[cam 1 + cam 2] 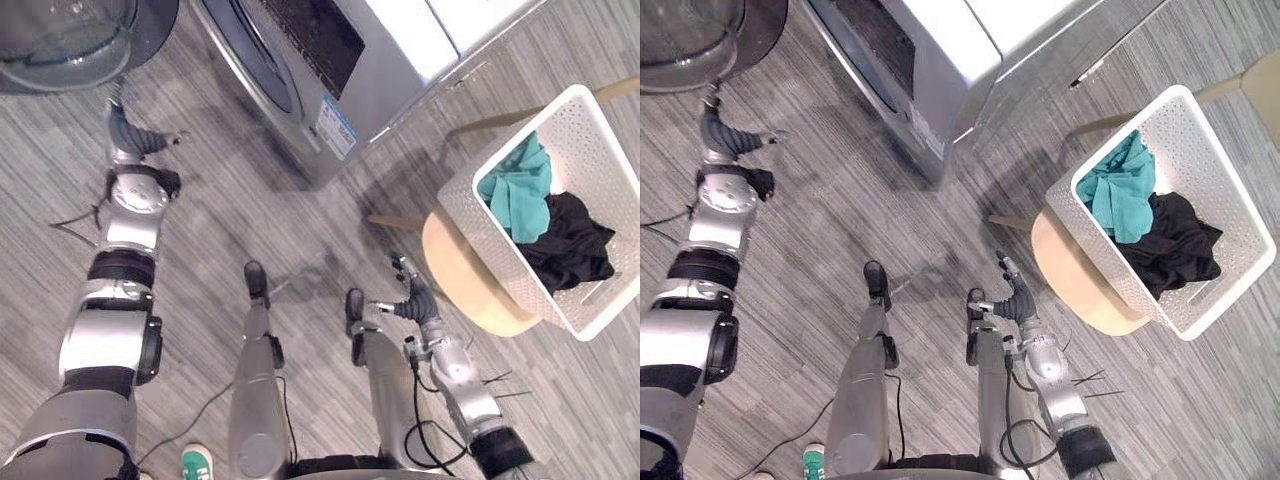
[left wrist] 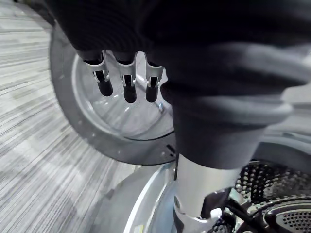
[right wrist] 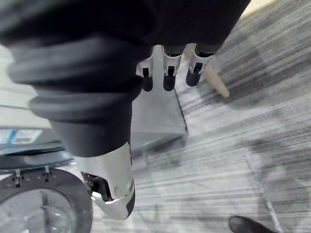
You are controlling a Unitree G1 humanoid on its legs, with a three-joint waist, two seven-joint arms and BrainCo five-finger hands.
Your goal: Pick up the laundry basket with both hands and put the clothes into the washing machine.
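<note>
**White basket [image 1: 468, 208] parked on stool [image 1: 470, 290], both hands empty**

Right hand [image 1: 416, 298] nearest, fingers loose and spread, gripping nothing, near the wooden stool's edge. Teal top [image 1: 520, 190] and black garment [image 1: 575, 240] inside basket. Left hand [image 1: 133, 138] farther out, fingers straight, nothing held, just short of open round door [image 1: 60, 40]. Grey washing machine [image 1: 385, 60] beyond.
</note>
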